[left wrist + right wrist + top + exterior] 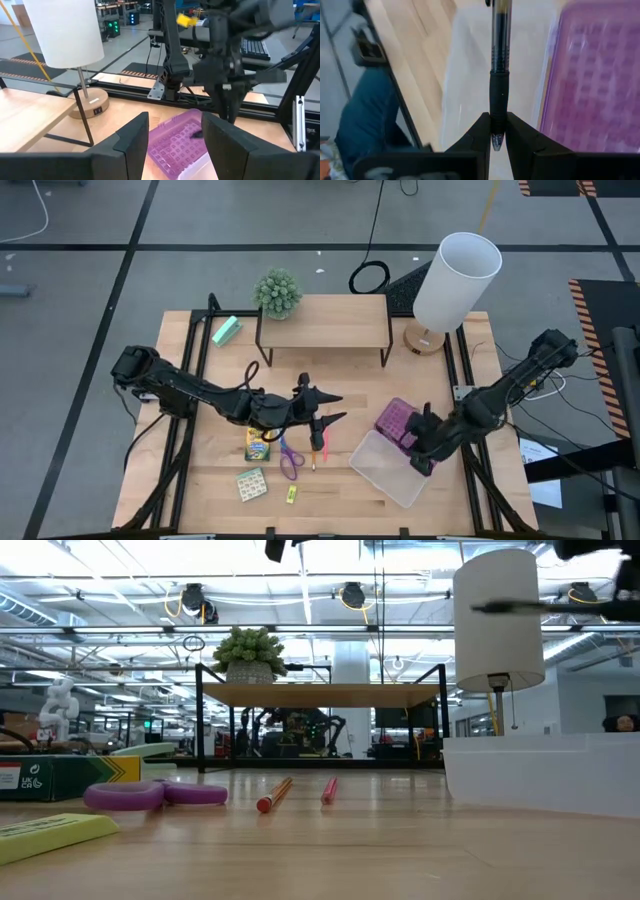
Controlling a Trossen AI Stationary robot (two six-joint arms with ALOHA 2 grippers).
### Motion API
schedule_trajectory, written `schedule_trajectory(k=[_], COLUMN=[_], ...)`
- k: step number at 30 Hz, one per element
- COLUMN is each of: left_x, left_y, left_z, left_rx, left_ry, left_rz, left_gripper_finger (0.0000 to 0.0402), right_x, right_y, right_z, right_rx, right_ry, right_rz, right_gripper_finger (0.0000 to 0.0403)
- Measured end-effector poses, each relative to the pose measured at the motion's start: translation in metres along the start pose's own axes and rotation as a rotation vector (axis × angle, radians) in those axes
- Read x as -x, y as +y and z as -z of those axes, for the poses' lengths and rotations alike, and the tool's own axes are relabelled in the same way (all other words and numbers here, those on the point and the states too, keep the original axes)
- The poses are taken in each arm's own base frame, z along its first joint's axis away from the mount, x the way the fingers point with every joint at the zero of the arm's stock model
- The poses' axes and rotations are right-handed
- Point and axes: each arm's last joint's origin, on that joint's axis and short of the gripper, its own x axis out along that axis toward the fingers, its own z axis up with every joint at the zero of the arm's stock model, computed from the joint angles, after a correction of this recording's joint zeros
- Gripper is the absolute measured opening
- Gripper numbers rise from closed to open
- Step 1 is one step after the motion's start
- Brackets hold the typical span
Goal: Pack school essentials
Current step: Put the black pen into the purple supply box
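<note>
Counter (200, 480): light wood, everything below is placed relative to the clear box (390, 468) sitting on it.

Lamp (452, 285) with white shade: well behind the clear box, toward the far right corner.
Wooden riser shelf (322, 322): behind the box and to its left, small potted plant (278, 292) on its left end.
Purple lid (396, 420): touching the box's far edge, lying open.
Mint-green block (226, 331): far from the box, left of the shelf.

Left gripper (328, 408): left of the box, above the counter, fingers partly open, nothing between them.
Right gripper (420, 461): at the box's right edge, over the lid/box junction, clamped on the black pen (499, 65); wrist view shows the pen pinched by its grip end, barrel pointing out over the clear box.

Yellow-green crayon box (257, 444): well left of the clear box, under the left arm.
Purple-handled scissors (290, 461): just right of the crayon box, still left of the clear box.
Greenish patterned card pack (252, 483): left of the clear box, nearer the counter's front edge.
Orange and pink pencils (318, 450): between scissors and clear box.
Tiny yellow piece (291, 495): left of the box, near the front edge, beside the card pack.
</note>
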Motion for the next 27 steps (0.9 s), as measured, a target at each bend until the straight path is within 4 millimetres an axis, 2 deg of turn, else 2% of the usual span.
schedule_trajectory(k=[5,15,20,27], left_x=[0.0,-0.001,-0.001,-0.001], left_y=[0.0,0.001,0.001,0.001], left_z=[0.0,0.0,0.0,0.0], left_rx=[-0.001,-0.026,-0.027,-0.027], left_ry=[0.001,0.0,0.001,0.001], left_rz=[0.001,-0.003,-0.003,-0.003], left_gripper_finger=[0.0186,0.0186,0.0186,0.0186], right_x=[-0.018,-0.044,-0.053,-0.061], right_y=[0.005,0.011,0.014,0.014], right_z=[0.01,0.015,0.018,0.019], right_rx=[-0.034,-0.074,-0.08,-0.077], right_ry=[0.086,0.135,0.204,0.217], right_rz=[0.056,0.109,0.094,0.115], right_gripper_finger=[0.0034,0.0034,0.0034,0.0034])
